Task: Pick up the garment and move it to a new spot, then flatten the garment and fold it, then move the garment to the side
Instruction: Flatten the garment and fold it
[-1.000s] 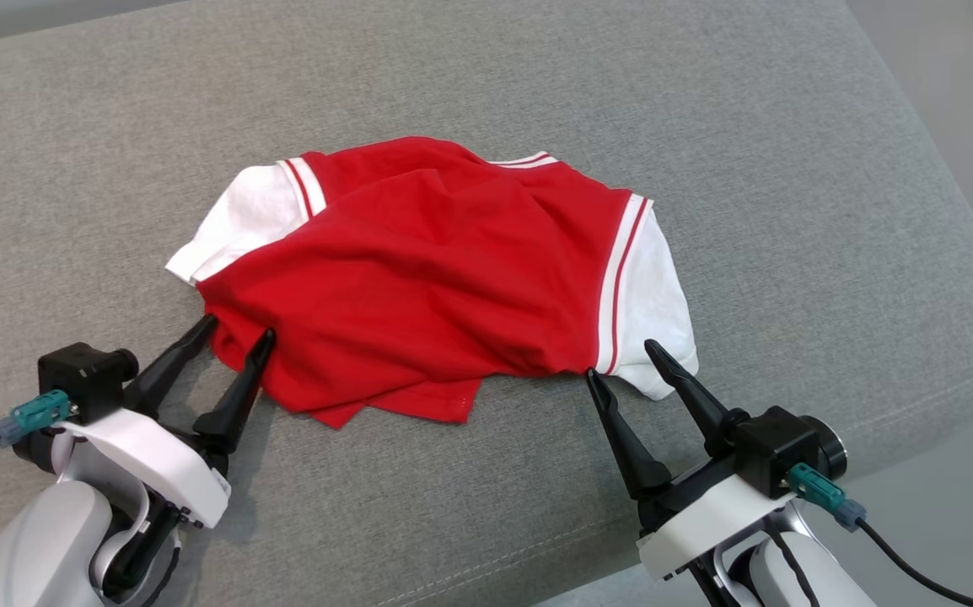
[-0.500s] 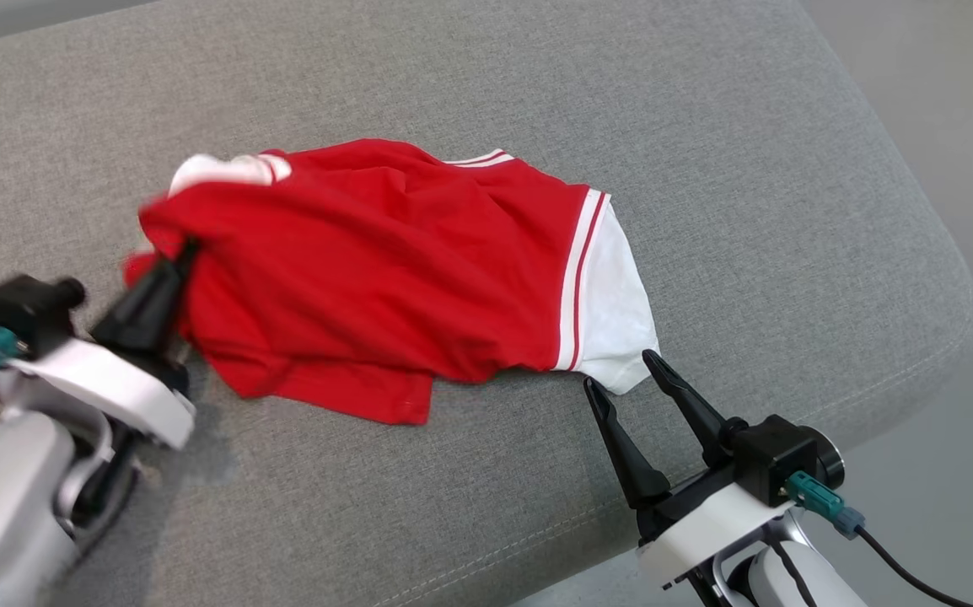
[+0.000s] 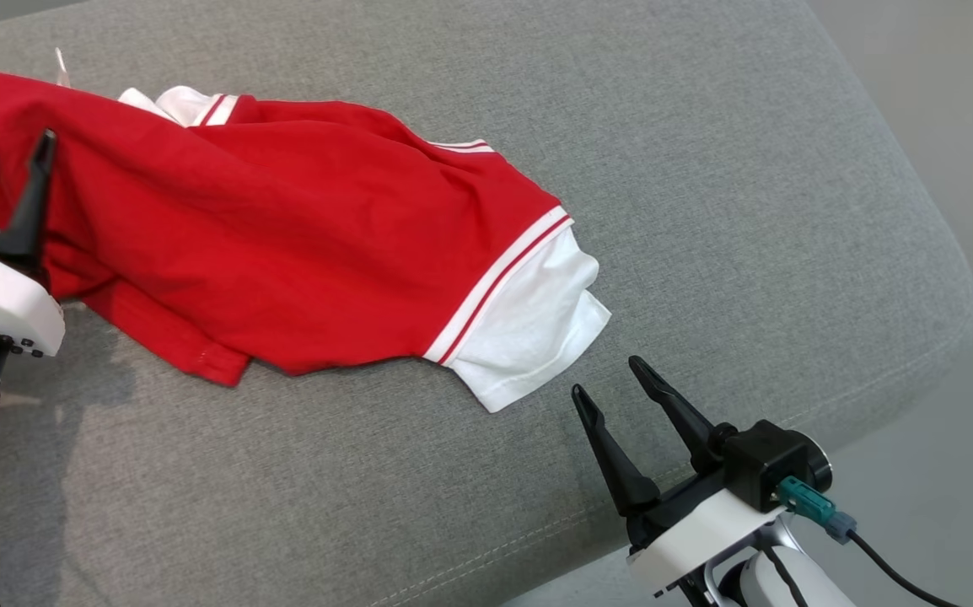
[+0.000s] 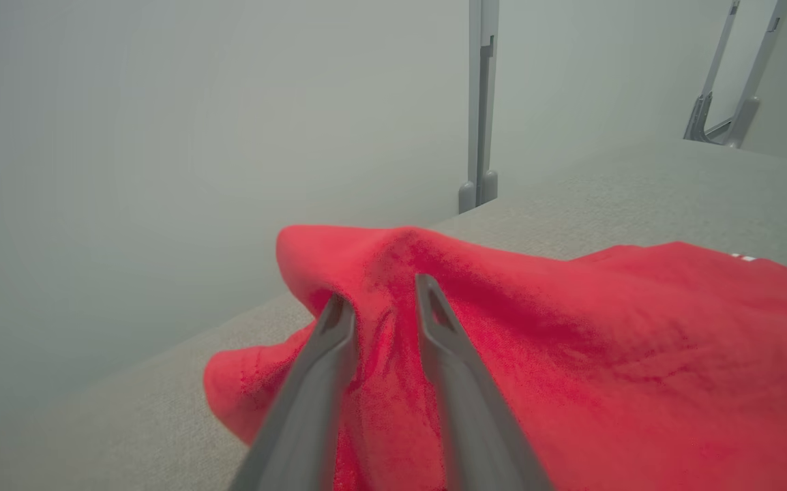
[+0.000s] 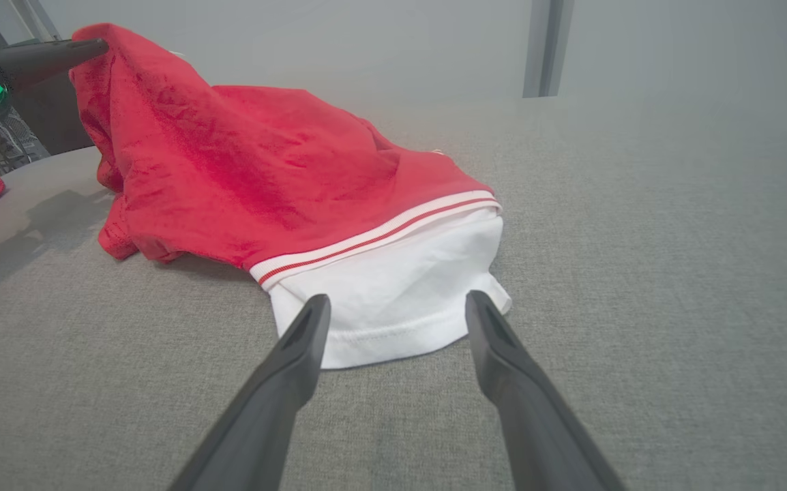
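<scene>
You have the garment [image 3: 284, 219] lying on the grey cushion [image 3: 706, 169], spread from the far left down towards the near right; it is red, with white sleeves edged in red and white stripes. Its left corner is raised off the cushion at your left gripper [image 3: 14, 139]; the rest slopes down and lies crumpled on the fabric. In the left wrist view the two dark fingers stand a little apart with a ridge of red cloth bunched between them; whether they pinch that cloth or it merely hangs over them, I cannot tell from these views. One white sleeve [image 3: 529, 329] lies flat at the near right end, its hem towards your right gripper [image 3: 607, 378]; the other sleeve [image 3: 191, 103] peeks out at the far edge, mostly covered by red cloth. Your right gripper has its fingers spread wide and holds nothing; its tips point at the sleeve hem, close to it but apart from it, low over the cushion near the front edge.
</scene>
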Available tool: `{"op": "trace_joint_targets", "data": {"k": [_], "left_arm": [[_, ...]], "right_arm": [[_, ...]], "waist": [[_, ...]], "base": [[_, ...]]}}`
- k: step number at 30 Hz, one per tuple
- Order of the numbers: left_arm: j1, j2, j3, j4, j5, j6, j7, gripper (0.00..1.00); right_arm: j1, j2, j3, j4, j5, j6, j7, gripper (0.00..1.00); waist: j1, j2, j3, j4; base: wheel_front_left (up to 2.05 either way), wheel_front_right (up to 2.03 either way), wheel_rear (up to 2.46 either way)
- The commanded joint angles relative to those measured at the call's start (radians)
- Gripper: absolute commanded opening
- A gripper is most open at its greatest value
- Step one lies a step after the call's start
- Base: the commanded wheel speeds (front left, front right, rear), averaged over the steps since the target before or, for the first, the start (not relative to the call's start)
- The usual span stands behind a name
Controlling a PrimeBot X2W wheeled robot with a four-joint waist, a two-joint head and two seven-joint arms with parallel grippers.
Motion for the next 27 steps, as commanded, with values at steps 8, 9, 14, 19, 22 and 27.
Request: {"op": "trace_joint_targets", "data": {"k": [8, 9, 14, 19, 22, 27], "left_arm": [[0.084, -0.033, 0.060, -0.037, 0.023, -0.025, -0.034, 1.00], [0.116, -0.048, 0.068, -0.065, 0.027, -0.033, -0.034, 1.00], [0.280, -0.131, 0.078, -0.157, 0.048, -0.065, -0.035, 1.00], [0.334, -0.188, 0.066, -0.135, 0.057, -0.081, -0.035, 0.97], [0.330, -0.206, 0.078, -0.121, 0.053, -0.086, -0.035, 0.72], [0.317, -0.210, 0.065, -0.118, 0.076, -0.093, -0.035, 0.51]], "right_arm": [[0.000, -0.001, -0.034, 0.012, -0.007, 0.001, -0.013, 1.00], [-0.004, -0.001, -0.035, 0.016, -0.007, 0.001, -0.013, 1.00], [-0.036, -0.001, -0.029, 0.045, -0.002, 0.001, -0.013, 1.00], [-0.058, -0.001, -0.008, 0.070, 0.007, 0.001, -0.013, 1.00], [-0.065, -0.001, 0.001, 0.075, 0.010, 0.001, -0.013, 1.00], [-0.059, -0.001, -0.006, 0.068, 0.009, 0.001, -0.013, 1.00]], "waist": [[0.0000, 0.0000, -0.044, 0.086], [0.0000, 0.0000, -0.049, 0.098], [0.0000, 0.0000, -0.070, 0.146], [0.0000, 0.0000, -0.077, 0.156], [0.0000, 0.0000, -0.075, 0.146], [0.0000, 0.0000, -0.062, 0.114]], "base": [[0.00, 0.00, 0.00], [0.00, 0.00, 0.00], [0.00, 0.00, 0.00], [0.00, 0.00, 0.00], [0.00, 0.00, 0.00], [0.00, 0.00, 0.00]]}}
